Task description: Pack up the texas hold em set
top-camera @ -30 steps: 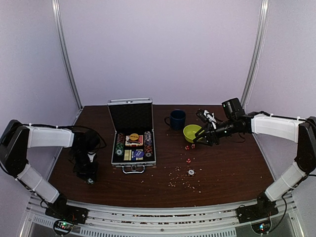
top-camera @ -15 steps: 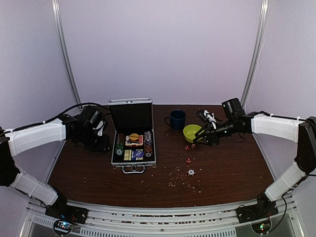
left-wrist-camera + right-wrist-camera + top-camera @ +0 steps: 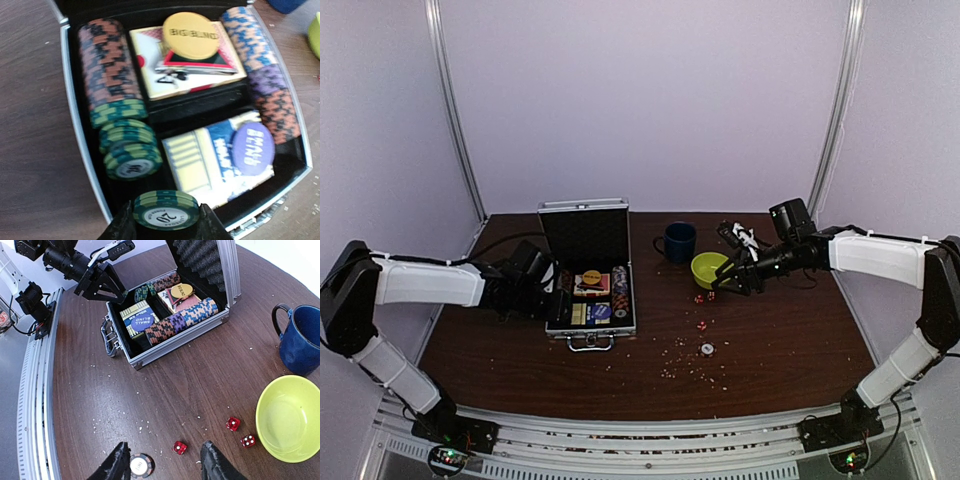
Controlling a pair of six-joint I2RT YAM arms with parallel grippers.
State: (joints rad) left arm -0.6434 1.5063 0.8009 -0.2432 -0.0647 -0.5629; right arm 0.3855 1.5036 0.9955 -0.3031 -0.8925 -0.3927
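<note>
The silver briefcase (image 3: pixel 588 312) lies open, lid up, with chip rows, a red card box (image 3: pixel 185 75) and a blue card box (image 3: pixel 210 165) inside. My left gripper (image 3: pixel 166 216) is shut on a small stack of green poker chips (image 3: pixel 166 209), held over the near end of the case's left chip row (image 3: pixel 131 155). My right gripper (image 3: pixel 162 462) hangs open above the table. Below it lie a loose chip (image 3: pixel 141 465) by its left finger and a red die (image 3: pixel 179 447). Two more red dice (image 3: pixel 232 423) rest beside the bowl.
A yellow-green bowl (image 3: pixel 290 420) and a dark blue mug (image 3: pixel 302 340) stand right of the case. Yellow (image 3: pixel 191 35) and purple (image 3: pixel 253 148) blind buttons lie on the card boxes. Pale crumbs are scattered over the brown table (image 3: pixel 770 350) in front.
My left arm swung from the table's left side up and across to the case's left edge, carrying the green chips. The right arm has stayed still.
</note>
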